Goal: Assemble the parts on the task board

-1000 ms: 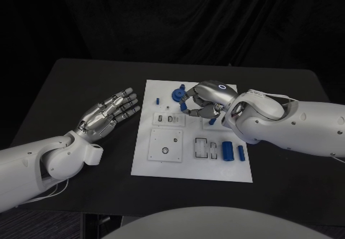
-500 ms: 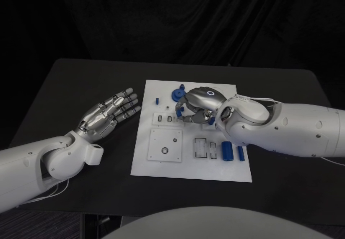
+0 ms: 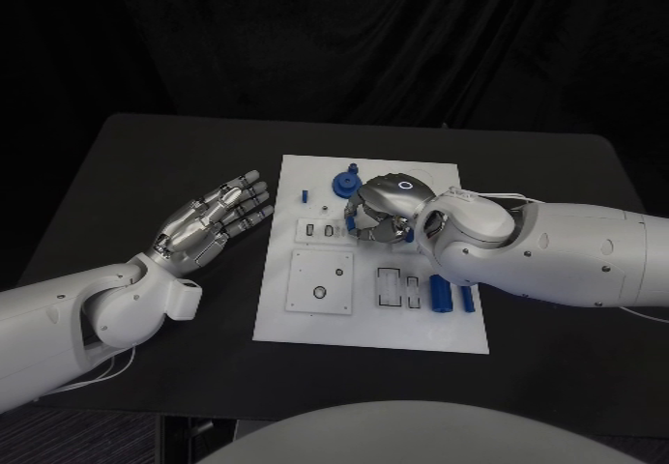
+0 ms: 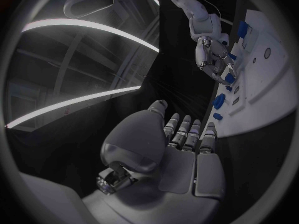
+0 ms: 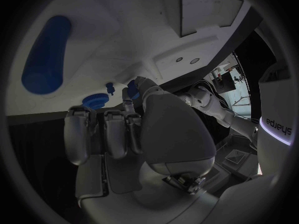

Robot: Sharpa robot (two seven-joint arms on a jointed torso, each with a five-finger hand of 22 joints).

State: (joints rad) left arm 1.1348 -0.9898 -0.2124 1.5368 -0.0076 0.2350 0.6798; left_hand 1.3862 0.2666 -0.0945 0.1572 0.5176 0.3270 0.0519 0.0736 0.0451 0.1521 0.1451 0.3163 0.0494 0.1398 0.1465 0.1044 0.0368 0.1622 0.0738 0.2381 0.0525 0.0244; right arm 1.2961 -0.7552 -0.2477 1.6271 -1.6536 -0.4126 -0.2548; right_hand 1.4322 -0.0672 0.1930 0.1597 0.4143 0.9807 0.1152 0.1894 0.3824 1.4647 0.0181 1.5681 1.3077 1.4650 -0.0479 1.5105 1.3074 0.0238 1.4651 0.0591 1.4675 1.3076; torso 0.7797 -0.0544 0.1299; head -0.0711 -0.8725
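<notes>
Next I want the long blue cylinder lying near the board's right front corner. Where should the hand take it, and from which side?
Probably the long blue cylinder at its middle, fingers across its round sides, coming down from above. It lies flat on the white task board with its length running front to back, and a thinner blue rod lies close on its right, so a sideways approach looks cramped.

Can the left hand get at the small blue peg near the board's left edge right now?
Probably yes. The left hand is held open above the table beside the task board, nothing between it and the small blue peg; the right hand works further right.
</notes>
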